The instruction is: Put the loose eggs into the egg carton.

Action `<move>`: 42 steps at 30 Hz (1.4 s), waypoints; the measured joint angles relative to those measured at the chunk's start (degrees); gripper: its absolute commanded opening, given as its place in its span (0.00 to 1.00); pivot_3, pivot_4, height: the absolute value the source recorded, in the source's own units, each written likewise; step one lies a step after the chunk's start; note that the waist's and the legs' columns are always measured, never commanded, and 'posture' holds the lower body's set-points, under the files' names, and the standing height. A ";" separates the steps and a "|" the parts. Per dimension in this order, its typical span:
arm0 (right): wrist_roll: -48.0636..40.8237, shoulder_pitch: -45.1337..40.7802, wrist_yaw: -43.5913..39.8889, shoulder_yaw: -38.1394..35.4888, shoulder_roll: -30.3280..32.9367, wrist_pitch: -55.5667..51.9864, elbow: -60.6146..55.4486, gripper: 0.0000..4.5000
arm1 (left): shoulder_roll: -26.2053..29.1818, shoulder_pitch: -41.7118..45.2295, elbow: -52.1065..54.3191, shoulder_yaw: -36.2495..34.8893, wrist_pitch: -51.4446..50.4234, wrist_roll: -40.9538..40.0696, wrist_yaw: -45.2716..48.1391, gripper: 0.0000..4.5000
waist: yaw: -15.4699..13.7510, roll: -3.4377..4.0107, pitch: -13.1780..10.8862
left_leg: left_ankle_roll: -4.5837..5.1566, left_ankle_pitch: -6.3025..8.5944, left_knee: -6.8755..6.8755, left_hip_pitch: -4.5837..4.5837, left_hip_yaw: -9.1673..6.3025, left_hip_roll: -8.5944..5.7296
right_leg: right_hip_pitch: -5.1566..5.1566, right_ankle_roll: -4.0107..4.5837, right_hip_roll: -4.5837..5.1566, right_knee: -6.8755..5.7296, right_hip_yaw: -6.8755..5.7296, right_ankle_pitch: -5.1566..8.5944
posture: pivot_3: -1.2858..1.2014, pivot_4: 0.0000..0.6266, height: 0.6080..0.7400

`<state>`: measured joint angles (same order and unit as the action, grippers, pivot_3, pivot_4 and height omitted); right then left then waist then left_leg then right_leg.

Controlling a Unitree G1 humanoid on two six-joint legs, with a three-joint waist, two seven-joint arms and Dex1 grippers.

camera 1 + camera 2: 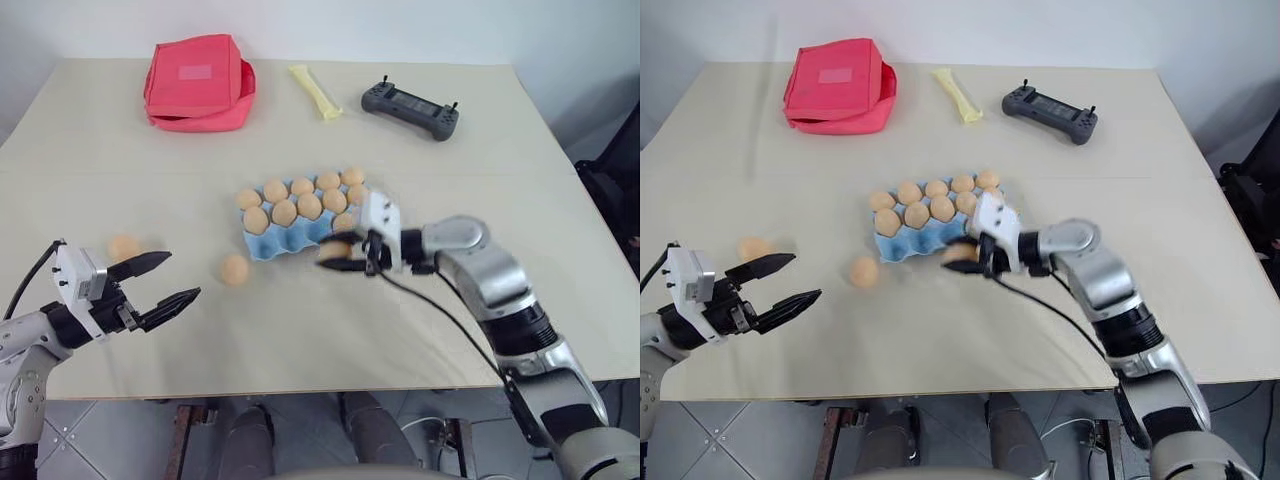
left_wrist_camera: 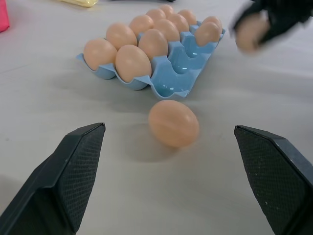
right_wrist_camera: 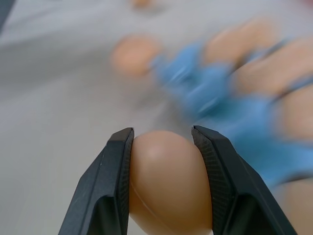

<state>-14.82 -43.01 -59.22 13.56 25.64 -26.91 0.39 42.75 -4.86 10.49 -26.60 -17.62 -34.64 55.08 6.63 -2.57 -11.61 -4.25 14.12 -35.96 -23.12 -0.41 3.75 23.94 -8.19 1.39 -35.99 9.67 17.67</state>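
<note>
Eggs first: one egg (image 3: 168, 181) is pinched between the right gripper's (image 1: 345, 257) two black fingers, squeezed on both sides, and it sits at the near right corner of the egg carton (image 1: 283, 243). From the head camera I can't really tell if that egg is just above the tray's edge or touching it, the fingers cover that spot.

The light blue carton is just past the right gripper's tips, toward the middle of the table (image 1: 420, 320). Its two far rows are full of tan eggs and there are two more at the right end of the near row. The other near-row cups look bare, with blue hollows visible.

Left gripper (image 1: 160, 282) has its fingers spread wide with nothing between them, hovering at the near left edge of the table. Straight out ahead of its tips lies a loose egg (image 2: 173, 123) on the tabletop, between that gripper and the carton, touching neither. Another loose egg (image 1: 124, 246) lies just beyond the left gripper's far finger, closer to it than the first one.

Well beyond both hands, along the far side: a red fabric pouch (image 1: 198, 82), a pale yellow strip (image 1: 316, 91), and a dark grey handheld controller (image 1: 411, 107).
</note>
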 measured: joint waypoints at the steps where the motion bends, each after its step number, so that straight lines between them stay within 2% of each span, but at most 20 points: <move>1: 0.01 -1.15 0.78 -0.69 -0.73 0.04 0.67 0.34 | -0.07 0.13 0.00 0.14 0.00 0.00 -0.02 1.00 | 0.01 0.00 0.00 | 0.00 0.00 0.02 0.00 0.00 0.01 | 0.00 0.00 -0.01 0.00 -0.01 0.00 | 0.52 0.24 1.00; 12: 3.00 -6.45 5.27 -0.62 -7.98 5.04 15.97 0.34 | -1.45 1.87 -0.05 0.78 0.04 0.05 -1.26 1.00 | 0.21 0.00 0.00 | -0.03 0.03 0.04 -0.07 0.00 0.01 | 0.07 -0.15 0.00 -0.02 -0.02 -0.07 | 0.52 0.24 1.00; 20: 4.63 -7.73 6.31 -0.62 -9.76 8.31 20.96 0.94 | -1.49 2.02 -0.05 0.79 0.04 0.09 -2.46 1.00 | 1.15 0.00 0.00 | -0.04 0.03 0.06 -0.07 -0.01 0.01 | 0.06 -0.16 0.00 -0.03 -0.03 -0.08 | 0.52 0.24 1.00; 21: 4.62 -7.73 6.19 -0.63 -9.76 8.31 20.96 0.99 | -1.49 2.11 -0.05 0.79 0.04 0.09 -2.55 1.00 | 1.22 0.00 0.00 | -0.03 0.03 0.06 -0.08 -0.01 0.01 | 0.06 -0.16 0.00 -0.02 -0.03 -0.08 | 0.52 0.24 1.00; 30: 3.40 -7.67 3.94 -2.14 -7.34 8.10 16.53 0.99 | -1.89 2.49 0.88 0.74 -2.68 0.08 -8.38 1.00 | 1.36 0.01 0.00 | -0.03 0.03 0.04 -0.07 -0.03 0.02 | 0.06 -0.18 0.00 -0.05 -0.03 -0.08 | 0.52 0.24 1.00; 37: -0.49 -3.64 -3.13 -5.61 -0.12 8.66 12.28 0.99 | -3.81 -1.35 5.91 -2.16 -5.27 0.02 -14.76 1.00 | 1.24 0.01 0.00 | -0.03 0.04 0.08 -0.08 -0.02 0.01 | 0.05 -0.18 0.02 0.01 -0.03 -0.07 | 0.52 0.24 1.00; 42: -2.68 -0.55 -10.46 -7.51 6.07 9.46 12.50 0.99 | -6.61 -8.54 7.77 -7.29 -5.51 -1.00 -16.65 1.00 | 1.44 0.01 0.00 | -0.02 0.04 0.06 -0.05 -0.01 0.01 | 0.05 -0.17 0.01 0.00 -0.02 -0.06 | 0.52 0.24 1.00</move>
<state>-17.50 -43.56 -69.68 6.05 31.71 -17.45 12.88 36.14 -13.40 18.26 -33.88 -23.13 -35.65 38.43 8.07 -2.57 -11.61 -4.27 14.15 -35.90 -23.17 -0.42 3.77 24.00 -8.36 1.39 -35.99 9.65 17.61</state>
